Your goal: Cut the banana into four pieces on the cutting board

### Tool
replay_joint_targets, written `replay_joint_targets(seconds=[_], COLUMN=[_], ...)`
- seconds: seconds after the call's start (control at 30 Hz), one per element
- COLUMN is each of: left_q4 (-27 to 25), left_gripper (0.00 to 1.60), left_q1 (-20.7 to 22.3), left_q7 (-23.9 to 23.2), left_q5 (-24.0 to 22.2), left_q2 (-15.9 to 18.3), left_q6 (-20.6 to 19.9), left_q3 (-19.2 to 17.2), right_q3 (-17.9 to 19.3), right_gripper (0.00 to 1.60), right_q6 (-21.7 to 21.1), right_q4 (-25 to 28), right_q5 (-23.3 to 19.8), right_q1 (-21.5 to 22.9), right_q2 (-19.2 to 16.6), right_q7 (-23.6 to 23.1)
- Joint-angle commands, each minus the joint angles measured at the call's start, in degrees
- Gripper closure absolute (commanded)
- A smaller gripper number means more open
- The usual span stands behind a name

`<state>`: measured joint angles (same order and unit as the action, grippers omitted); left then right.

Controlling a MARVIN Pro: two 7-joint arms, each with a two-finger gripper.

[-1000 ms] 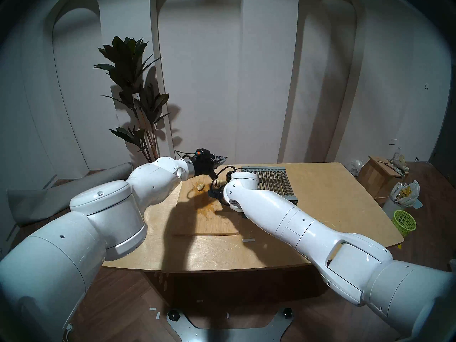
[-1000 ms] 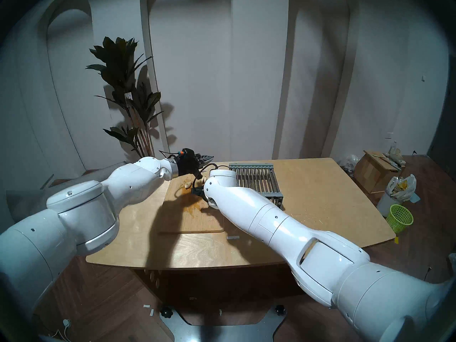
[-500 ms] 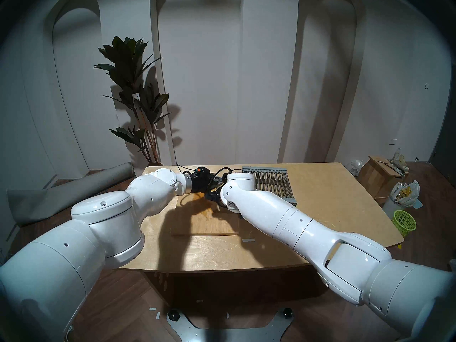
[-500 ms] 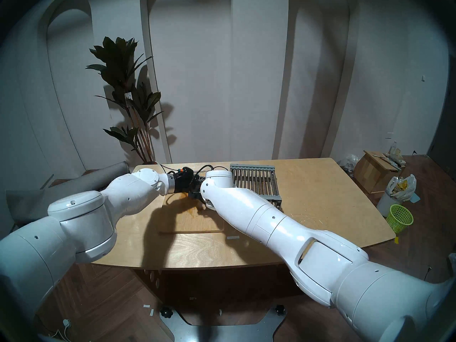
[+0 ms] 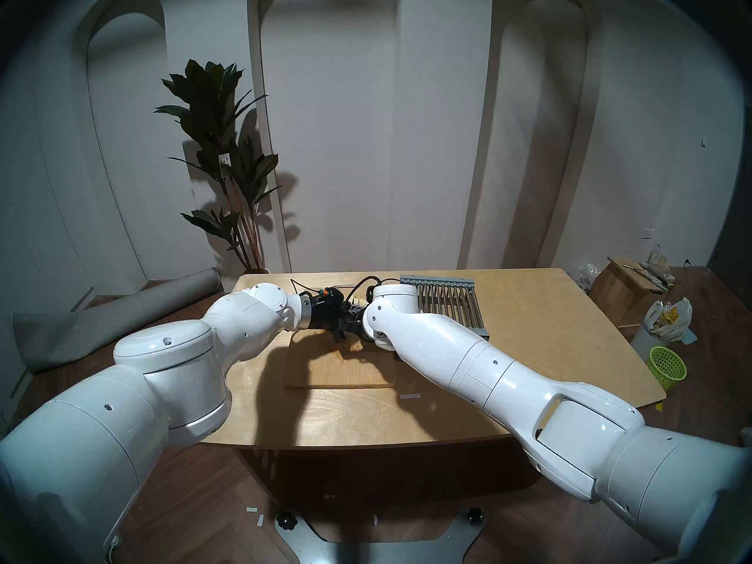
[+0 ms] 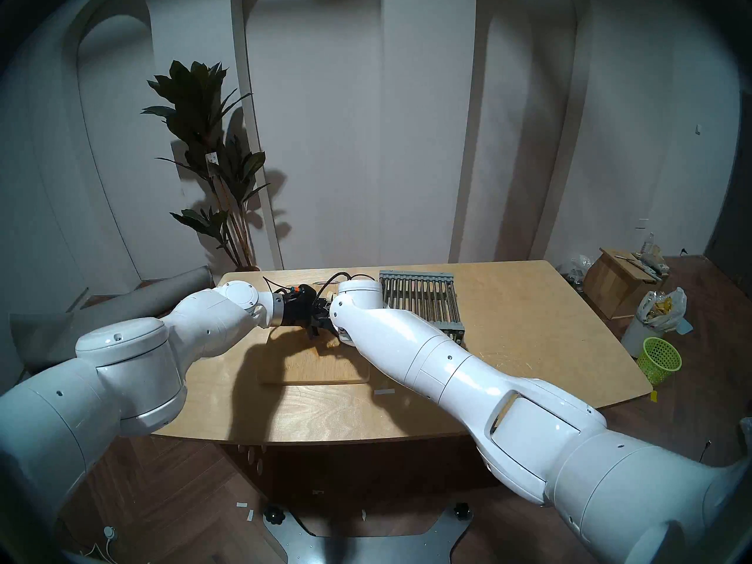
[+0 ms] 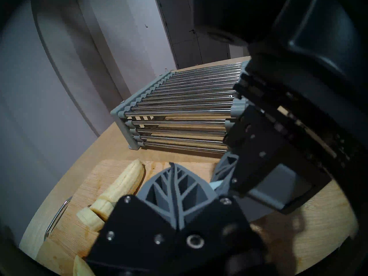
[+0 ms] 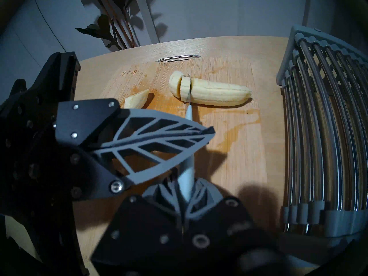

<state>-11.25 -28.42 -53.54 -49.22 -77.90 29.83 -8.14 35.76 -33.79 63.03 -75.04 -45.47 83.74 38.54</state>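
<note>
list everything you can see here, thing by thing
banana: one long piece, two slices at its end and one separate chunk, pale cream, on the cutting board
cutting board: one, light brown, stained, on the table
knife: one, pale blade, edge in the banana
rack: one, grey metal, right of the board
table: one, light wood
plant: one, dark green, back left
basket: one, lime green, on the floor, right
box: one, brown, on the floor, right
left gripper: shut, empty, above the knife blade
right gripper: shut on the knife
</note>
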Motion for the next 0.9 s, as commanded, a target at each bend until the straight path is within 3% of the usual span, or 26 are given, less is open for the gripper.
replay_joint_targets(seconds=[0.0,0.27,0.57,0.87], left_q4=[-0.29,-0.81,-0.41,0.2], left_gripper=[1.6,1.6,1.6,1.6], left_q1=[-3.98,-4.66,-3.35,-3.91], left_q7=[-4.18,-6.0,-6.91,-10.67], left_q5=[2.21,1.26,-4.06,-8.88], left_q2=[0.02,0.69,3.3,5.19], left_q6=[-0.32,-0.26,-1.48,-4.08], left_q3=[2.88,3.6,0.0,-2.26], right_q3=[0.29,0.53,0.86,2.17], right_gripper=[1.6,1.6,1.6,1.6], right_q6=[0.2,0.0,-0.29,-0.45], right_q4=[-0.85,-0.94,-0.73,-0.61], right_q5=[-0.91,-1.07,-1.37,-2.95], right_q1=[-1.45,-1.56,-1.77,-2.79], right_q2=[0.05,0.1,0.24,0.4], right_q7=[-0.29,0.1,0.24,-0.2])
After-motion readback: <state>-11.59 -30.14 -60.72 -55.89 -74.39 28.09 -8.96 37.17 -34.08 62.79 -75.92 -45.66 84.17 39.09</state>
